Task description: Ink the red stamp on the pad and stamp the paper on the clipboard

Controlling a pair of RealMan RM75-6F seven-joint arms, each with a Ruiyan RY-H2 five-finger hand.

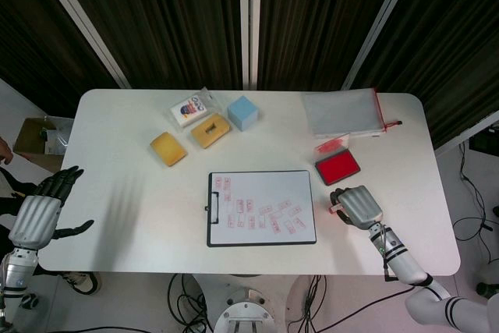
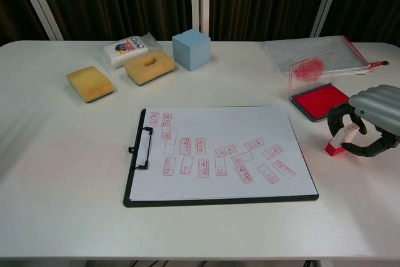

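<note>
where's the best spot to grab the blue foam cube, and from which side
Take the blue foam cube by its two flat side faces, coming down from above. It stands upright, apart from the yellow sponge, so fingers probably fit on either side.

You are working at a white table (image 1: 117, 193) with rounded corners, lit evenly from above so that its top shows only soft shadows. Behind it hang dark pleated curtains (image 1: 164, 13), split by pale upright and slanting frame bars (image 1: 250, 21). Below the near edge you can see a pale floor with a round base (image 1: 248, 319) and loose black cables (image 1: 187, 302), and a cardboard box (image 1: 35, 139) stands off the left end.
</note>
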